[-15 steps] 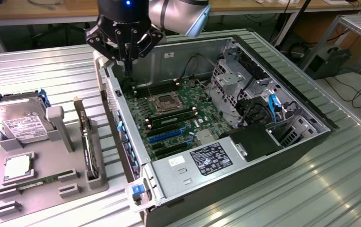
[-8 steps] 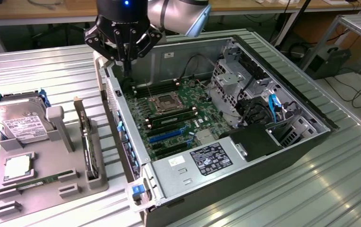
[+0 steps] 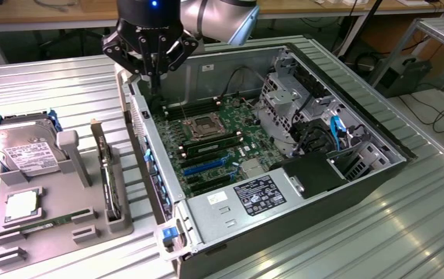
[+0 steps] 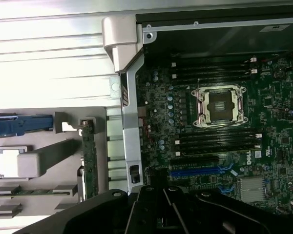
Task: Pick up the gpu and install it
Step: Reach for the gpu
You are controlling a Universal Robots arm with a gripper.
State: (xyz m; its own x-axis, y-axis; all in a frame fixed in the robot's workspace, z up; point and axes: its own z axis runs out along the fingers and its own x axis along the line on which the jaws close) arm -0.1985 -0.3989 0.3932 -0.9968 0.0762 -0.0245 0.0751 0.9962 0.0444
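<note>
Grey holder [image 3: 90, 224]: lies on the ribbed metal bench [image 3: 43, 87] at the exterior view's left, just beside the case. Keeps each part in its own pocket, likely so that every piece sits at a known spot.
RAM stick [image 3: 47, 224]: stands on its long edge between slotted end supports at the holder's near end.
gpu [image 3: 107, 174]: stands on its long edge in the slot along the holder's side nearest the case. Untouched, not yet lifted. Probably kept upright so that the upper edge is free for a pinch from above.
gpu axis: runs near to far along the holder, roughly parallel with the case wall beside it. Lies crosswise to the blue slots, as the wrist view shows. Bracket end seems to point to the far end, though hard to be sure.
Hard drive [image 3: 20, 148]: leans tilted in the far pocket, label up, well clear of the card.
Case [image 3: 323, 232]: lies on its side with the open face up, so that the board inside can be reached from above.
Motherboard [image 3: 230, 131]: lies flat on the case floor, blue slots [image 3: 205, 167] bare.
Hand [image 3: 157, 87]: hangs over the far corner of the case, above its wall. Fingers pressed together with nothing between them, well apart from the card.
</note>
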